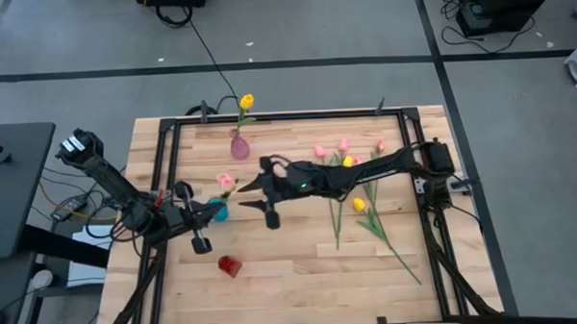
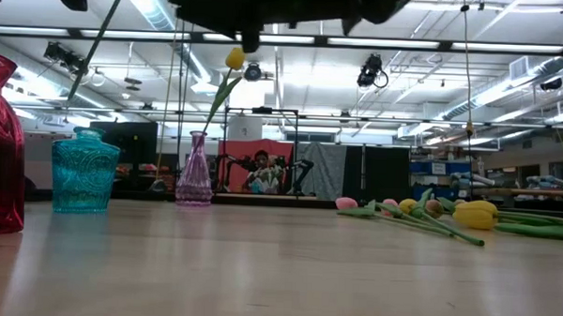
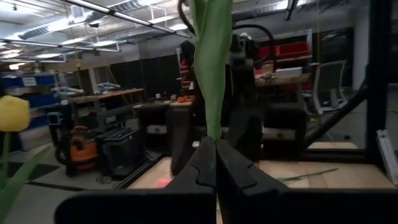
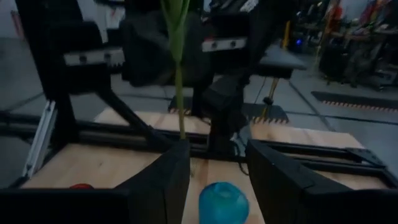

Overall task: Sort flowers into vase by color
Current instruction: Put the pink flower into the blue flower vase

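Two grippers: left gripper (image 3: 216, 163) pinches a thin green stem (image 3: 212, 68); right gripper (image 4: 214, 167) is part open.

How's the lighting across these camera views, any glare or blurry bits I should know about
Low view: bright ceiling strip lights backlight the scene, so the right arm's gripper overhead is a black silhouette; the red vase at the edge looks soft. Left wrist view: dim, with the green stem close and blurred. Right wrist view: dark and soft, teal vase fuzzy. High view: evenly lit, no glare.

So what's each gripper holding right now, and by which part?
The left gripper is shut on a pink tulip's green stem, above the teal vase. The right gripper stands open; the stem runs past one finger, unclamped.
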